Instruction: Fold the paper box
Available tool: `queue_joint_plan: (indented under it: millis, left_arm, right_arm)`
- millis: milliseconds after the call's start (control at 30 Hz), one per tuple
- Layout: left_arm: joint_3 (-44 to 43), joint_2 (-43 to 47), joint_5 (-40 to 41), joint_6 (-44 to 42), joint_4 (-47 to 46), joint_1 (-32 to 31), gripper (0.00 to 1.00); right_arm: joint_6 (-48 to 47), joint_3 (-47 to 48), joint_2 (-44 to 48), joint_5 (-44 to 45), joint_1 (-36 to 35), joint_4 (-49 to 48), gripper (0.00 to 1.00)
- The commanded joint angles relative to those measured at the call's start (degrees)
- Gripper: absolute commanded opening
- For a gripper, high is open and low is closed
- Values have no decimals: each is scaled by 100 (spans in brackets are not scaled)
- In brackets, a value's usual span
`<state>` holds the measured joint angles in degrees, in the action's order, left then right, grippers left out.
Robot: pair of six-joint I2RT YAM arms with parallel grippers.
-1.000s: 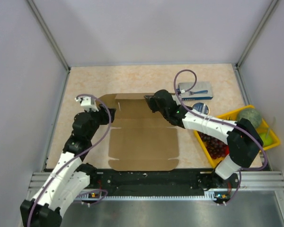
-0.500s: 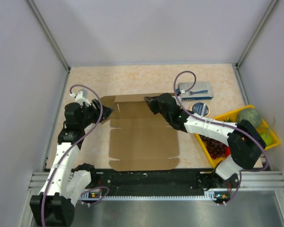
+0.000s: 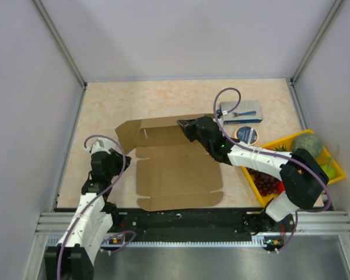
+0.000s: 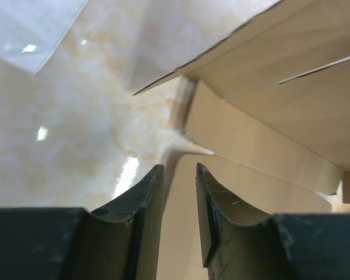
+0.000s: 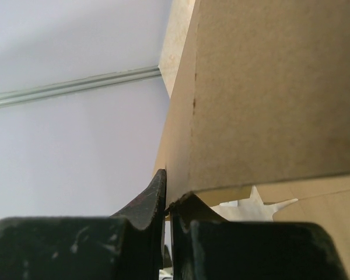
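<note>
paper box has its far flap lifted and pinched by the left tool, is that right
No, it is the right tool that pinches the lifted far flap of the paper box. The right wrist view shows its jaws shut on the cardboard edge.

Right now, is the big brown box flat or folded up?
Partly folded. On the paper box, the far flap stands raised, pinched by the right gripper; the near panels lie flat on the table.

The box (image 3: 178, 175) is a plain brown die-cut cardboard sheet with creases, slits and flaps, opened out mid-table (image 3: 105, 105). Its near panels lie flat. The far panel, with its left end flap, is tilted up along a crease.
</note>
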<state>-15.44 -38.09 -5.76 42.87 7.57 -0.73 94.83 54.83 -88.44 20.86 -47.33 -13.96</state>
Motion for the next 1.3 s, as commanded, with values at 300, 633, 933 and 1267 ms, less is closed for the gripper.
queue_joint_plan:
  millis: [300, 633, 933, 1267]
  left_arm:
    - [-257, -2307, 917, 134, -1336, -189, 24]
    - [-530, -2916, 235, 55, -2187, -656, 17]
    - [-609, -2466, -452, -200, -2533, -727, 17]
    - [-679, -2268, -420, -314, -2001, -770, 18]
  right_arm:
    - [-201, -34, 152, -56, 22, -160, 0]
    - [-175, -7, 134, -91, 31, -160, 0]
    - [-263, -121, 178, -135, 31, -318, 0]
    - [-518, -437, 292, -161, 22, -547, 0]
